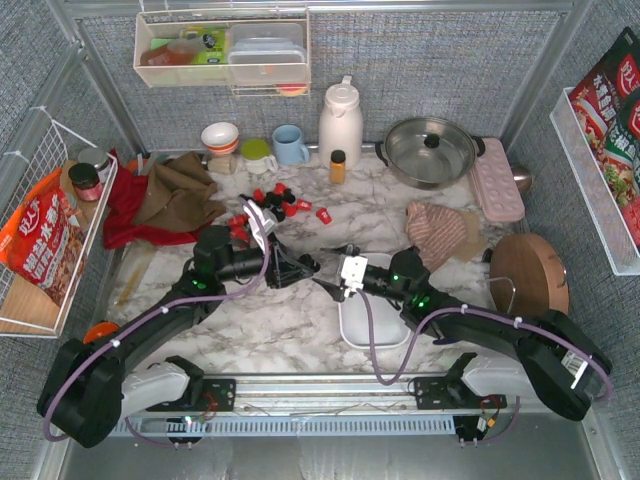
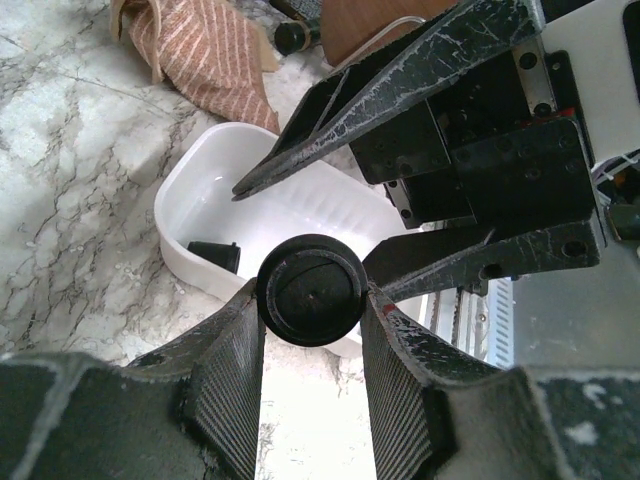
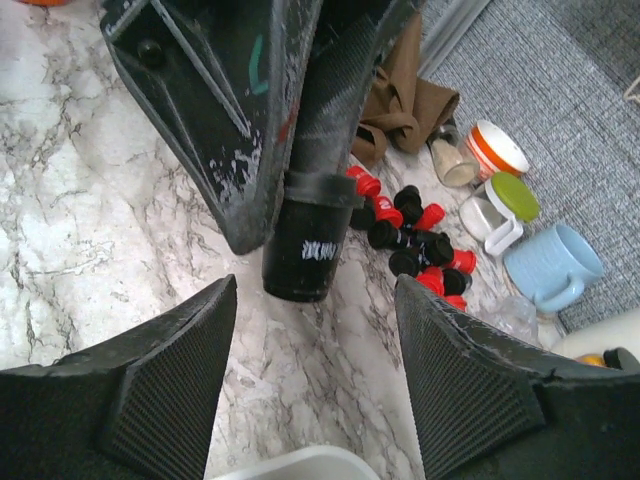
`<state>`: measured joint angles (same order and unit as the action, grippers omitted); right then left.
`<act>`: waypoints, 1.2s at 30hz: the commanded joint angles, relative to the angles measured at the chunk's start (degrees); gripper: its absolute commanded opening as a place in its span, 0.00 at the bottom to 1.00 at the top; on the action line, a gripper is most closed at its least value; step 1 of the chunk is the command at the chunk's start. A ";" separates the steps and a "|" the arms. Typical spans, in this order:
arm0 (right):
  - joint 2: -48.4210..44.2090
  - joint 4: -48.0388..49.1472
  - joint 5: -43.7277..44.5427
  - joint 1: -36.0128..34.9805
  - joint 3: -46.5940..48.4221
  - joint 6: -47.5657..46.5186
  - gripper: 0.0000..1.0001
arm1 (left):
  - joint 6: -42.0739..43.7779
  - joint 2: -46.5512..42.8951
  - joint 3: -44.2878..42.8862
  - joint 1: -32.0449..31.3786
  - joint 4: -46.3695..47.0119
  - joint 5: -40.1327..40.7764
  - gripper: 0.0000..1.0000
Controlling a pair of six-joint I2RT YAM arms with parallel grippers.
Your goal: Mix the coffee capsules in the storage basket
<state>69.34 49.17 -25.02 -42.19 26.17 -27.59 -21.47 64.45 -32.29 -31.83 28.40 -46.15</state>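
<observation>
My left gripper (image 2: 311, 300) is shut on a black coffee capsule (image 2: 311, 290), held above the marble just left of the white storage basket (image 2: 200, 180). One black capsule (image 2: 215, 257) lies inside the basket. My right gripper (image 3: 315, 290) is open and empty, its jaws facing the held capsule (image 3: 305, 250) without touching it. In the top view the two grippers meet tip to tip, left (image 1: 310, 267) and right (image 1: 326, 285), at the basket's (image 1: 375, 325) far left corner. A pile of red and black capsules (image 1: 272, 198) lies behind them on the table and shows in the right wrist view (image 3: 415, 235).
A striped cloth (image 1: 437, 230) lies beyond the basket. A lidded pot (image 1: 430, 150), pink box (image 1: 497, 180), white thermos (image 1: 340, 122), amber bottle (image 1: 338, 166) and blue mug (image 1: 290, 145) stand at the back. Brown and red cloths (image 1: 165, 200) lie left; a round wooden board (image 1: 528, 275) right.
</observation>
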 commanded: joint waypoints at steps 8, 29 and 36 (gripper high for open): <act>1.85 0.26 0.45 -2.45 2.49 -2.58 0.56 | -1.31 -0.13 1.26 -0.18 4.85 -1.53 0.32; -5.88 -19.13 23.25 -2.45 2.58 -1.38 0.25 | -0.37 -5.67 2.81 -0.30 -3.45 22.70 0.99; -11.64 -31.32 34.47 -2.28 0.99 5.19 0.33 | -5.55 -2.89 1.37 1.22 -14.37 57.47 0.99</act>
<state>59.77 24.93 1.72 -44.51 28.40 -27.38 -23.20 59.31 -29.04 -31.81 21.89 -12.56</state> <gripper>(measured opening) 0.348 0.995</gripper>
